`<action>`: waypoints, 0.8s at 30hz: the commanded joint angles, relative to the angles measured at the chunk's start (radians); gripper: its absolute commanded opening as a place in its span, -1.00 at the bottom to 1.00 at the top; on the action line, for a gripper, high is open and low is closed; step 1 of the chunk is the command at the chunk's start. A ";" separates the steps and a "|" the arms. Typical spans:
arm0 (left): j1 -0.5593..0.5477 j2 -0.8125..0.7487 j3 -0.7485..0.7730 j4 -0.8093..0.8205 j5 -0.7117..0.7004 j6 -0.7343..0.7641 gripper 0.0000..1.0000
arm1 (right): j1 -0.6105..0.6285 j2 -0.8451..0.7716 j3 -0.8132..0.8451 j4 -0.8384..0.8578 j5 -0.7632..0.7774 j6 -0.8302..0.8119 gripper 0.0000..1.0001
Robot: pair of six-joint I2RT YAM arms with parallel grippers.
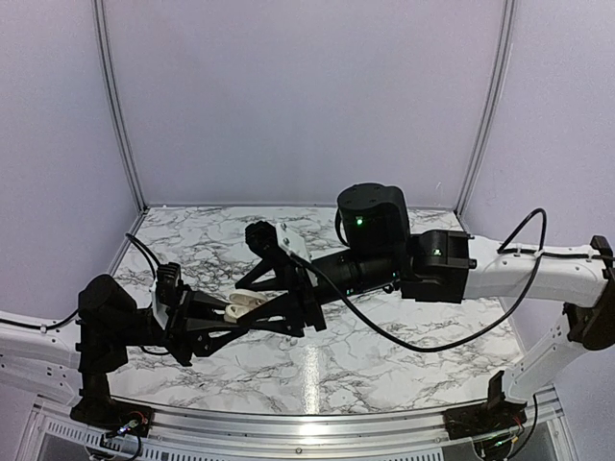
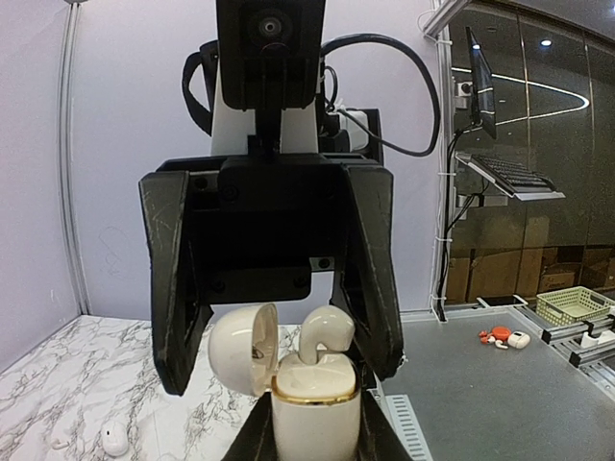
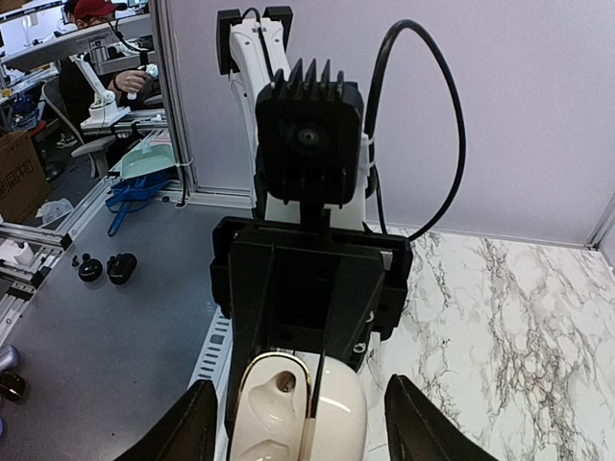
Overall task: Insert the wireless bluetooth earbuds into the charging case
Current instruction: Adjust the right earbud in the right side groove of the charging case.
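Above the marble table (image 1: pixel 404 355), the left gripper (image 2: pixel 315 440) is clamped tight on the glossy white charging case (image 2: pixel 315 408), which is upright with its lid swung open. 1 earbud (image 2: pixel 325 333) stands in the case's socket, top poking above the rim. The right gripper (image 2: pixel 282 376) faces the case, jaws spread wide either side of it, holding nothing.

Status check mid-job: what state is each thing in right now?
charging case: lid open, clamped by the left gripper.
earbud: standing in the case, top above its rim.
second earbud: loose on the table.
left gripper: shut on the charging case.
right gripper: open, fingers either side of the case.
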 commanded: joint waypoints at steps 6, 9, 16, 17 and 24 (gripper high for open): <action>0.000 0.010 0.034 0.011 0.054 0.016 -1.00 | 0.000 0.029 0.065 0.077 0.035 0.030 0.18; 0.000 0.010 0.037 0.011 0.057 0.017 -1.00 | -0.008 0.032 0.067 0.088 0.045 0.039 0.18; 0.000 0.003 0.038 0.012 0.045 0.010 -1.00 | -0.013 0.043 0.065 0.081 0.009 0.034 0.24; 0.000 0.001 0.038 0.012 0.044 0.010 -1.00 | -0.013 0.045 0.064 0.080 -0.004 0.032 0.26; 0.000 -0.012 0.033 0.011 0.035 0.003 -1.00 | -0.009 0.055 0.068 0.081 -0.111 0.013 0.59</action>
